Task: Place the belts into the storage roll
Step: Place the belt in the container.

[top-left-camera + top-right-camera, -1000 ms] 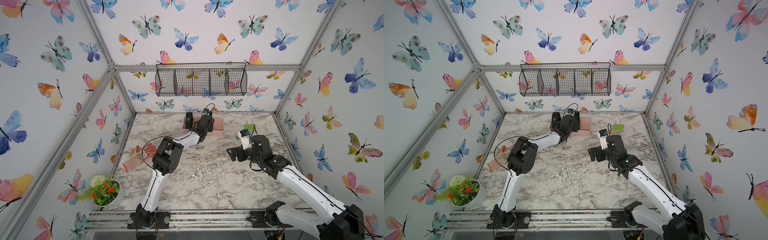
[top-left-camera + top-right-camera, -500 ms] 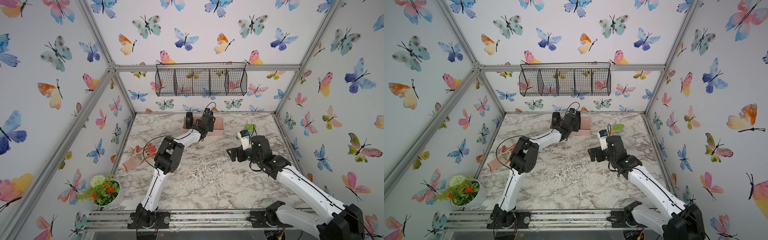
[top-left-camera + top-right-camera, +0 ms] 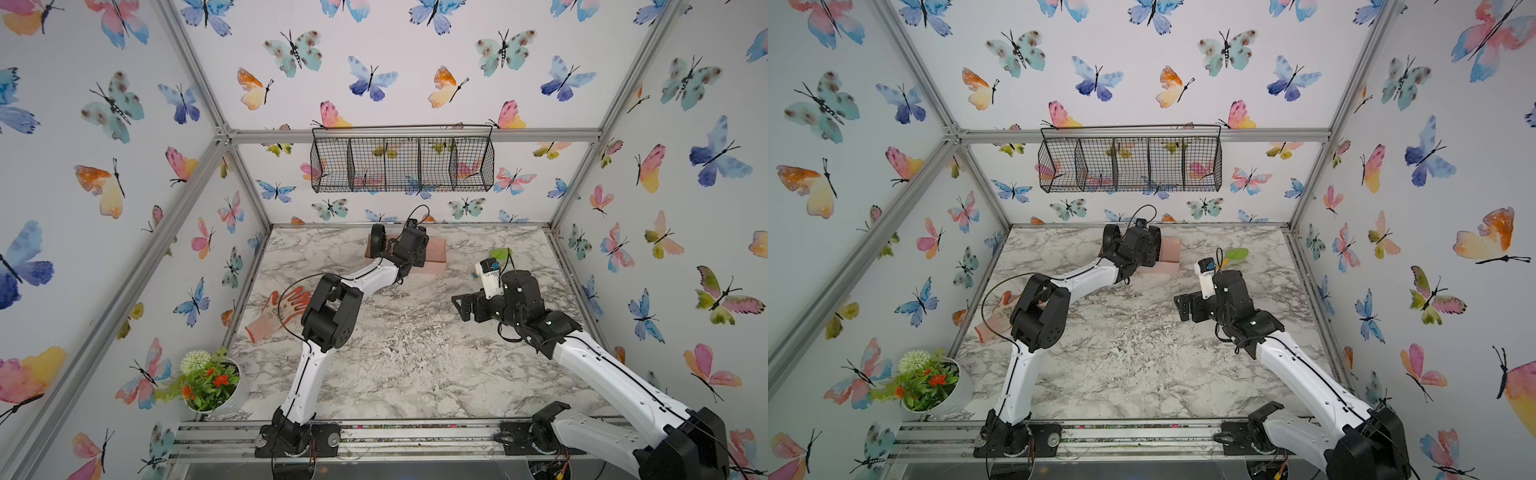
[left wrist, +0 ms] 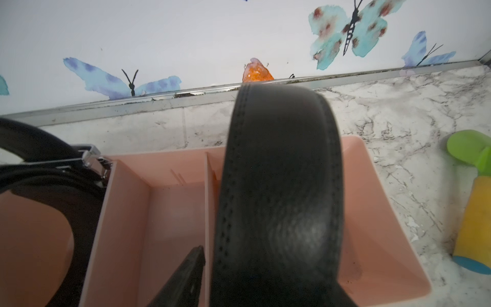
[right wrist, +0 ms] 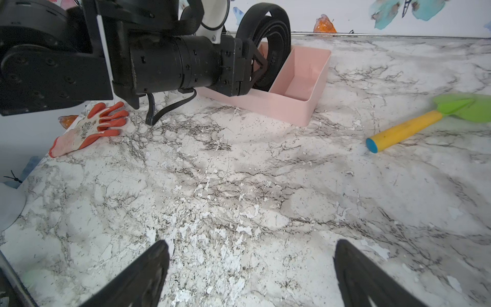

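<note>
Inside the storage roll (image 4: 385,212), the second belt (image 4: 279,199) stands on edge as a coil, in the compartment next to the roll's empty end cell. The first belt (image 4: 34,164) fills the opposite end cell. The left gripper (image 5: 259,65) straddles the coil with its fingers (image 4: 186,273) parted, the visible one just clear of the leather. Risk: unsupported, the coil may spring open, tip over a divider, or snag on a withdrawing finger. The right gripper (image 5: 249,273) hangs well apart from the roll, fingers wide, empty. Against the earlier top views, neither arm nor belt shows a clear shift.
</note>
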`<act>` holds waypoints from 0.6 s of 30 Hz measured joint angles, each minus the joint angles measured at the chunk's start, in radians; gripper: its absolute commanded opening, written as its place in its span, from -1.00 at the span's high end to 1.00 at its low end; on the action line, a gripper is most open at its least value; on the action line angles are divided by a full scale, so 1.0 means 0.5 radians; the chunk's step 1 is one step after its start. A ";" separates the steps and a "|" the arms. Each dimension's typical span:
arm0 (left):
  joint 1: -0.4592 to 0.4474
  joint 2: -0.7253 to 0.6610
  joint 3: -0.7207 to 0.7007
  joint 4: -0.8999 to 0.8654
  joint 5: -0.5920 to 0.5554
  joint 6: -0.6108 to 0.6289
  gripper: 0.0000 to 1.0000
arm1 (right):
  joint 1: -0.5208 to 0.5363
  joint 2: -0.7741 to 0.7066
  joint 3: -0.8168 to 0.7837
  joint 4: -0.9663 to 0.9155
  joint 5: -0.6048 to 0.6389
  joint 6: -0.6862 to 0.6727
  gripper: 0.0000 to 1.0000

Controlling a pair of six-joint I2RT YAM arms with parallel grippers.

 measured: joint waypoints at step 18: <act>0.185 -1.886 -1.167 0.086 -0.252 0.026 -0.97 | -0.024 -0.356 -0.610 0.781 0.768 -0.146 -0.98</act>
